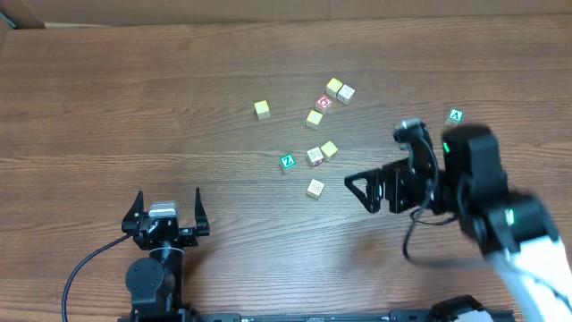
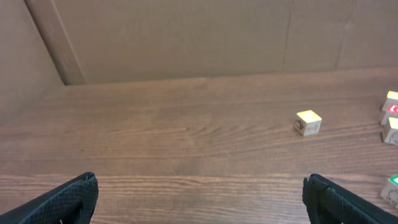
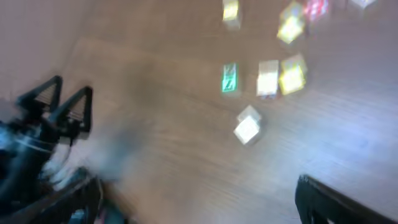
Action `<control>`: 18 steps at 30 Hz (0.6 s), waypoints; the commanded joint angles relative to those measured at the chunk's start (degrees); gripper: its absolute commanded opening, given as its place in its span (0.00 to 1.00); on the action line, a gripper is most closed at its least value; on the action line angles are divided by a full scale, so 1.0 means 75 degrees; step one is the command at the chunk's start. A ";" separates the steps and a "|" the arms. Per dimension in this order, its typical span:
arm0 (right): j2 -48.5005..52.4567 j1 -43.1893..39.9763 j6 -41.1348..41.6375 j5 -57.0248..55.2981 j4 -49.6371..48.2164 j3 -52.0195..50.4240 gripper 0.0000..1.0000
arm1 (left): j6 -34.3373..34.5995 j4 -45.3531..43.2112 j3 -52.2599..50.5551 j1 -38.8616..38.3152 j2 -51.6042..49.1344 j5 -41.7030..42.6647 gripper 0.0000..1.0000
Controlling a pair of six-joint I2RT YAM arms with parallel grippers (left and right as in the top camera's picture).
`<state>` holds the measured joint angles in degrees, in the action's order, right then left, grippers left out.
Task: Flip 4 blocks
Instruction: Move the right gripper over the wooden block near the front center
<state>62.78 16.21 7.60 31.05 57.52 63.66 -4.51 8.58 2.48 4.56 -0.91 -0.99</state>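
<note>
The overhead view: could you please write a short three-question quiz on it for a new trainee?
1. True or false: the right gripper is shut on a block.
2. Which block lies nearest the right gripper's fingertips? A) the cream block at the cluster's edge nearest the robot; B) the red-faced cube; C) the lone yellow block standing apart from the cluster.
3. How many green-faced cubes lie on the table?
Key: 1 false, its jaws stand open and empty. 2 A. 3 two.
</note>
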 commanded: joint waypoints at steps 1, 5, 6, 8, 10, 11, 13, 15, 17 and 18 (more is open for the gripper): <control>0.1265 -0.0012 -0.0020 0.0568 0.1250 0.1370 1.00 | -0.0029 -0.0032 -0.0050 0.0041 0.0087 0.0102 0.99; 0.2340 -0.0012 -0.0017 0.0828 0.2664 0.1993 1.00 | -0.0026 -0.0032 -0.0050 0.0041 0.0087 0.0102 1.00; 0.2492 -0.0012 -0.0020 0.0854 0.2879 0.1988 1.00 | -0.0026 -0.0032 -0.0050 0.0041 0.0087 0.0102 1.00; 0.2725 -0.0003 -0.0035 0.0807 0.3273 0.1961 1.00 | -0.0026 -0.0032 -0.0050 0.0041 0.0087 0.0102 1.00; 0.2856 0.0079 -0.0052 0.0612 0.3541 0.1955 1.00 | -0.0026 -0.0032 -0.0050 0.0041 0.0087 0.0102 1.00; 0.2865 0.0134 -0.0052 0.0536 0.3587 0.1955 1.00 | -0.0029 -0.0032 -0.0050 0.0041 0.0087 0.0102 1.00; 0.2853 0.0312 -0.0050 0.0469 0.3628 0.1955 1.00 | -0.0026 -0.0032 -0.0050 0.0041 0.0087 0.0102 1.00; 0.2847 0.0551 -0.0047 0.0472 0.3622 0.1955 1.00 | -0.0026 -0.0032 -0.0050 0.0041 0.0087 0.0102 1.00; 0.2847 0.0717 -0.0038 0.0475 0.3593 0.1955 1.00 | -0.0026 -0.0038 -0.0050 0.0041 0.0087 0.0125 1.00; 0.2847 0.0775 -0.0017 0.0478 0.3593 0.1955 1.00 | -0.0023 -0.0035 -0.0050 0.0041 0.0087 0.0154 1.00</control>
<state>84.86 20.60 7.64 34.54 84.64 77.12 -4.51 8.54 2.46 4.56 -0.91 -0.99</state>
